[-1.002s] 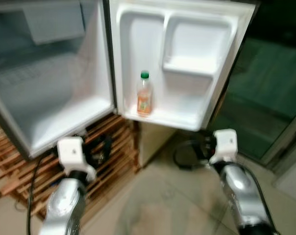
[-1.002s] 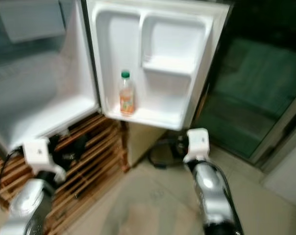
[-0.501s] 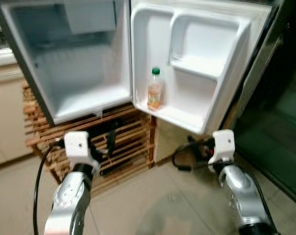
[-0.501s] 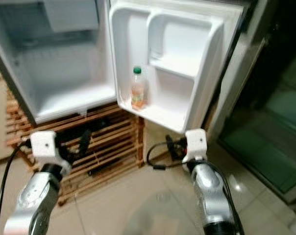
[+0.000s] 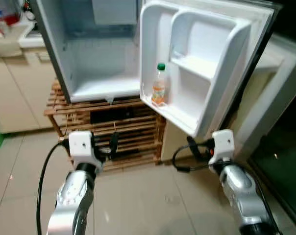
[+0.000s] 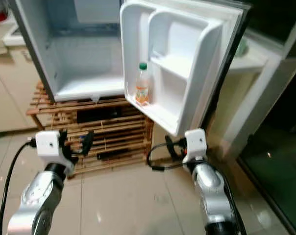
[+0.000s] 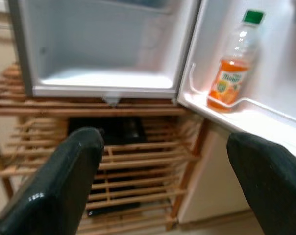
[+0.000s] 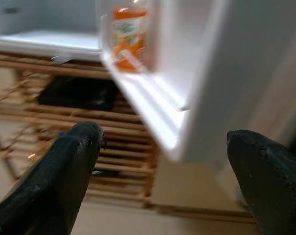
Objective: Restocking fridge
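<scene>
Nearest: left gripper (image 7: 162,186) and right gripper (image 8: 162,181), both low in front of the robot, fingers spread wide apart, nothing held. Just beyond – wooden slatted rack (image 5: 123,137) on the tiled floor, w/ the small fridge (image 5: 84,54) sitting on top, door (image 5: 207,68) swung wide. Juice bottle (image 5: 159,84), green cap, stands upright in the door's bottom shelf behind the rail; main compartment looks bare. Judgement: w/ both grippers free, the step is moving round to the door's outer side to close it – keep arms tucked, clear of the door edge when turning, and push the door shut next.
</scene>
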Robot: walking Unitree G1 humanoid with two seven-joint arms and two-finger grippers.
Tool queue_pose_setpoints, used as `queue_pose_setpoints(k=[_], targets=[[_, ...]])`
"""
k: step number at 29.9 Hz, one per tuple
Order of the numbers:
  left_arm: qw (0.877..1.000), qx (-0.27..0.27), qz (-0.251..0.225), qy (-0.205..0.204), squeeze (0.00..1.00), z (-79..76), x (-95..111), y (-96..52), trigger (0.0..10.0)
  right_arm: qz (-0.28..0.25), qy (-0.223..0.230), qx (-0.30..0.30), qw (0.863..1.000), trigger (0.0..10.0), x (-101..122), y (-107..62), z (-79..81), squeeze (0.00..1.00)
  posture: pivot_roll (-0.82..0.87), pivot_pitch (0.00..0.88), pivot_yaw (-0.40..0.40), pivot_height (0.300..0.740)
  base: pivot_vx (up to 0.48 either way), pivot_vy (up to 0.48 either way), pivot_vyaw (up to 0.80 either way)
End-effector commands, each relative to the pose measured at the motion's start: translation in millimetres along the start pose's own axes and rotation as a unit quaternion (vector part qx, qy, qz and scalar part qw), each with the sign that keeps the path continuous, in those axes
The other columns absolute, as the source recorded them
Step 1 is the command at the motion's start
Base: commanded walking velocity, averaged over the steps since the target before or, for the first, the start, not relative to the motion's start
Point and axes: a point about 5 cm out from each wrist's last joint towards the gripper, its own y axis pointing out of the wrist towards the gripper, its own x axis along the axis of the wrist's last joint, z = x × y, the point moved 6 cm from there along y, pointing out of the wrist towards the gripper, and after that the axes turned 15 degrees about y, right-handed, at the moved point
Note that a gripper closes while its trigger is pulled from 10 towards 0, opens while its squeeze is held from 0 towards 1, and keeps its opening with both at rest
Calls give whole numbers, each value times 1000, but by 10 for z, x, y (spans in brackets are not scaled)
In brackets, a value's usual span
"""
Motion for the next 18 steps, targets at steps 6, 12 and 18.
queue_pose_setpoints(k=[6,12,18], targets=[[1000,20,9,8,0,110,-25,56,10000,3,-9,-36,999,10000,-2,14,-133,0,-95,0,14,740,0,-468,0],[999,37,27,16,0,223,-87,138,10000,-12,-36,-86,996,10000,109,67,-267,0,-95,0,17,740,0,0,0],[998,44,17,38,0,326,-13,237,10000,-30,-52,-124,991,10000,291,260,-386,0,-96,0,27,740,0,0,0]])
